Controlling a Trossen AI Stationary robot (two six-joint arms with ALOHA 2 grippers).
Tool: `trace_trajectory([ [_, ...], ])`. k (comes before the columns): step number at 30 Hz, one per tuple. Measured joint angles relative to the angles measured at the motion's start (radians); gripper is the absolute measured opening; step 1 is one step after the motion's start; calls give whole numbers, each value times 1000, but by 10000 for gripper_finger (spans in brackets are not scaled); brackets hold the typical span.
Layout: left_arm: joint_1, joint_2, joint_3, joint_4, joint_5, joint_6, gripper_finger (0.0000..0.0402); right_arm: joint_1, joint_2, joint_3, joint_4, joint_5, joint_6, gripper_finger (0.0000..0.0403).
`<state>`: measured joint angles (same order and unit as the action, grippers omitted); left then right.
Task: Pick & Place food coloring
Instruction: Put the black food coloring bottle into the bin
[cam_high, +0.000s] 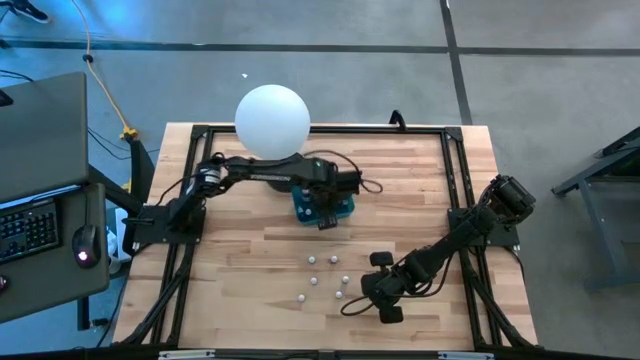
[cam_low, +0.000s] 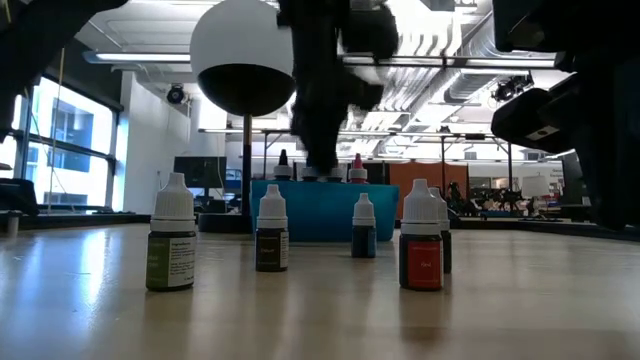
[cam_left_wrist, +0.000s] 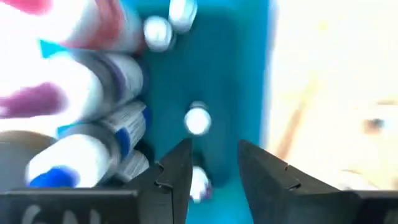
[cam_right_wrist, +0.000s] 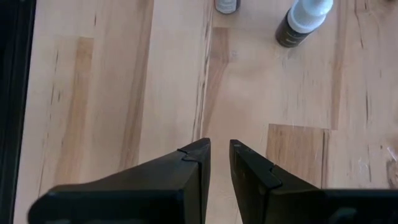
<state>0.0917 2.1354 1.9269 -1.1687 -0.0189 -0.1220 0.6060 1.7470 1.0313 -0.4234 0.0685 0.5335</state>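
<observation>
My left gripper (cam_left_wrist: 213, 163) hangs parted, empty, over the teal tray (cam_high: 341, 209), and must fetch another food coloring bottle (cam_high: 333, 260) while my near-closed right gripper stays about where it is.

White-capped food coloring bottles (cam_low: 270, 235) stand on a pale, blond-striped wooden tabletop (cam_high: 250, 260), their bodies showing olive green, brown, blue and red labels. A teal tray (cam_high: 322, 208) sits toward the far edge beneath dark robot arms, beside a white globe lamp (cam_high: 272, 121).
</observation>
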Motion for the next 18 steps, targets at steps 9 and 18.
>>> trace_trajectory([
  [9,-34,-12,398,-359,160,-41,119,-5,0,0,22,142,-34,53],
  [18,-232,-189,304,-400,-92,-211,119,-6,4,0,157,212,-63,91],
])
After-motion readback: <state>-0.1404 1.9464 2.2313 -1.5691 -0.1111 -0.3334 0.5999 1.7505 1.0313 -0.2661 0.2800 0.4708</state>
